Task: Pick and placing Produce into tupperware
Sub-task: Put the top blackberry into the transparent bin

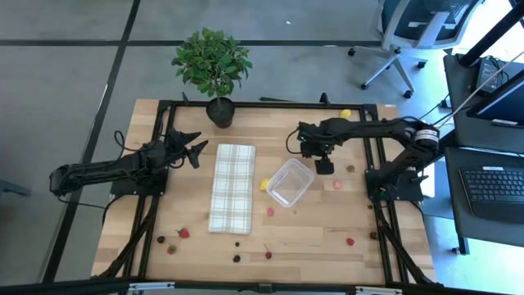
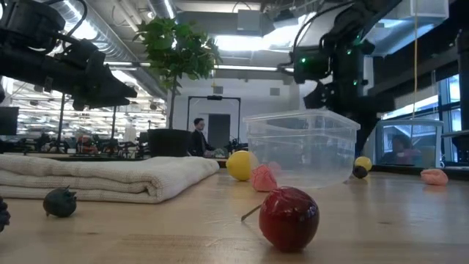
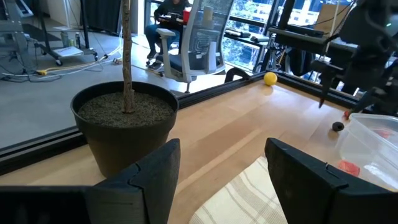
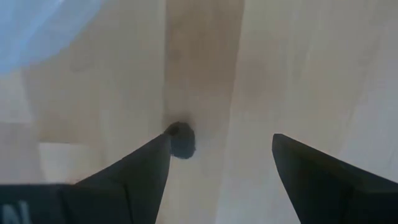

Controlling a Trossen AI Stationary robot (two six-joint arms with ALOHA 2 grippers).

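The clear tupperware (image 1: 291, 182) stands on the wooden table right of the checked cloth (image 1: 232, 187). Produce lies scattered: a yellow piece (image 1: 264, 185) and pink pieces (image 1: 270, 211) beside the tupperware, and a red stemmed piece (image 2: 289, 217) near the front edge. My right gripper (image 4: 221, 135) hangs open, pointing down, just right of the tupperware's far corner. A small dark piece (image 4: 182, 140) lies on the wood below, beside one fingertip. My left gripper (image 3: 222, 144) waits open and level at the table's left, near the plant pot (image 3: 127, 121).
A potted plant (image 1: 213, 61) stands at the far edge. A second yellow piece (image 1: 345, 114) lies at the far right, and more red and dark pieces (image 1: 183, 233) are strewn along the near edge. Black frame rails (image 1: 155, 213) run along the table's sides.
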